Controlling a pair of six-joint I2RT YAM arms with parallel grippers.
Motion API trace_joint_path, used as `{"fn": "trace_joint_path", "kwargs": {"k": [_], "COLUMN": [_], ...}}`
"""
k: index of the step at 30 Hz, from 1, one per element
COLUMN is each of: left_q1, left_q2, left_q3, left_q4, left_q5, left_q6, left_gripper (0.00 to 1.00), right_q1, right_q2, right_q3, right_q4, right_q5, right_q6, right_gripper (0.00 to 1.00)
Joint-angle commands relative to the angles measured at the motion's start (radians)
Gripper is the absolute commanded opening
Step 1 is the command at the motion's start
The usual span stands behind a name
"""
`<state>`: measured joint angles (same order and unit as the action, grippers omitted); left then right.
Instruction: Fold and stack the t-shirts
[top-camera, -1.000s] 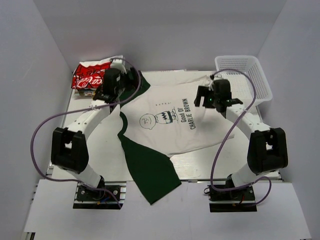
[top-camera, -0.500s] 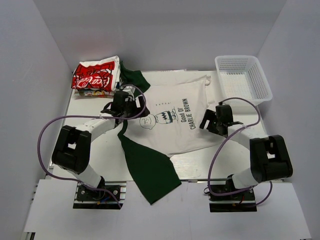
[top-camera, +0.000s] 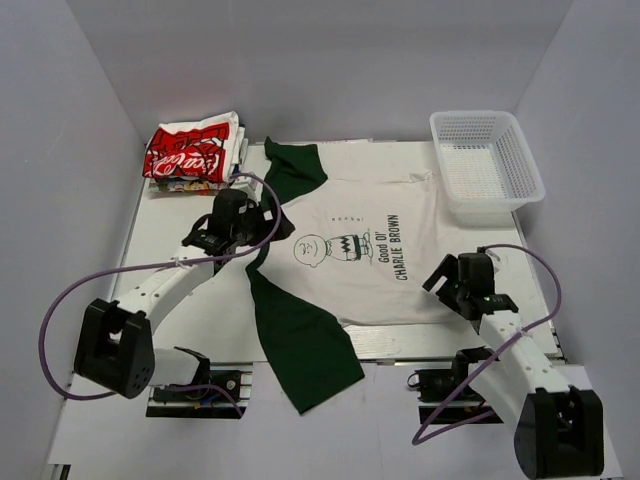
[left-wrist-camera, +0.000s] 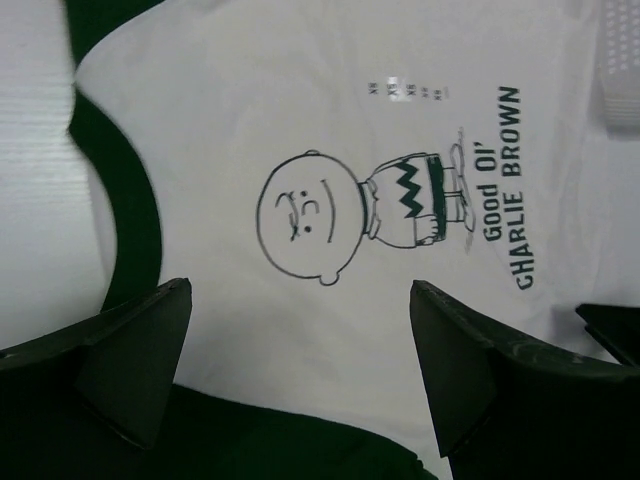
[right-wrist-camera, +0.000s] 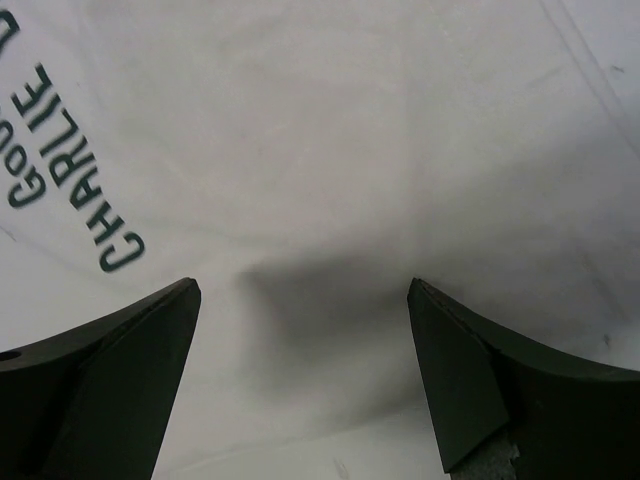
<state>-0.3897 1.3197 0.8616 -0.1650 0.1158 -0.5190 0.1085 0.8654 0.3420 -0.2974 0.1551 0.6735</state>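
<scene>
To the far left of the Charlie Brown tee (top-camera: 370, 240) sits the pile of folded tees (top-camera: 190, 152), the top one white with red print. It waits there, I think, so the next folded shirt can go on top. The left gripper (top-camera: 270, 222) hangs over the tee's left side, by the neck. Its fingers (left-wrist-camera: 130, 350) are spread wide with nothing between them, and the drawn face shows in the gap. The tee lies flat and open in the middle of the surface (top-camera: 190, 290), print up, which looks right for folding. One dark green sleeve (top-camera: 300, 340) reaches off the tee's near left corner and over the front edge, so it will likely need tucking in. The right gripper (top-camera: 450, 285) hangs over the tee's near right corner. Its fingers (right-wrist-camera: 110, 370) are spread too, over plain white cloth, holding nothing. Far right of the tee stands the white basket (top-camera: 487, 155), out of the way.
</scene>
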Motion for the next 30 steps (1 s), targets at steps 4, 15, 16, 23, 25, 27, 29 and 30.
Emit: {"fn": "trace_joint_path", "kwargs": {"k": [4,15,16,23,25,27,29,30], "left_q1": [0.006,0.025,0.025,0.015,0.003,-0.023,-0.041,-0.067], "left_q2": [-0.095,-0.011,0.01,0.052,0.052,0.064,0.104,0.162], "left_q3": [-0.062,-0.21,-0.197,-0.139,-0.089,-0.04,0.031,0.059], "left_q4": [-0.273,-0.154,-0.145,-0.111,-0.122,-0.122,-0.139,-0.174], "left_q5": [-0.258,-0.286,-0.277,-0.263,-0.24,-0.208,-0.199,-0.199], "left_q6": [-0.177,-0.223,-0.223,-0.191,-0.144,-0.122,-0.096,-0.096], "left_gripper": [1.0,0.83,0.77,0.0,0.0,0.0,0.0,0.0], "right_q1": [0.028,0.226,0.232,0.266,0.273,0.272,0.273,0.273], "right_q2": [-0.025,0.127,0.13,0.118,0.126,0.139,0.15,0.15], "right_q3": [0.222,0.371,0.368,0.371,0.365,0.353,0.338,0.333], "right_q4": [-0.155,-0.071,-0.066,-0.066,-0.063,-0.049,-0.051,-0.043], "right_q5": [-0.081,-0.2,-0.198,-0.12,-0.111,-0.112,-0.089,-0.08], "right_q6": [-0.218,-0.292,-0.282,-0.278,-0.281,-0.278,-0.256,-0.255], "right_gripper": [0.9,0.9,0.9,0.9,0.9,0.9,0.9,0.9]}}
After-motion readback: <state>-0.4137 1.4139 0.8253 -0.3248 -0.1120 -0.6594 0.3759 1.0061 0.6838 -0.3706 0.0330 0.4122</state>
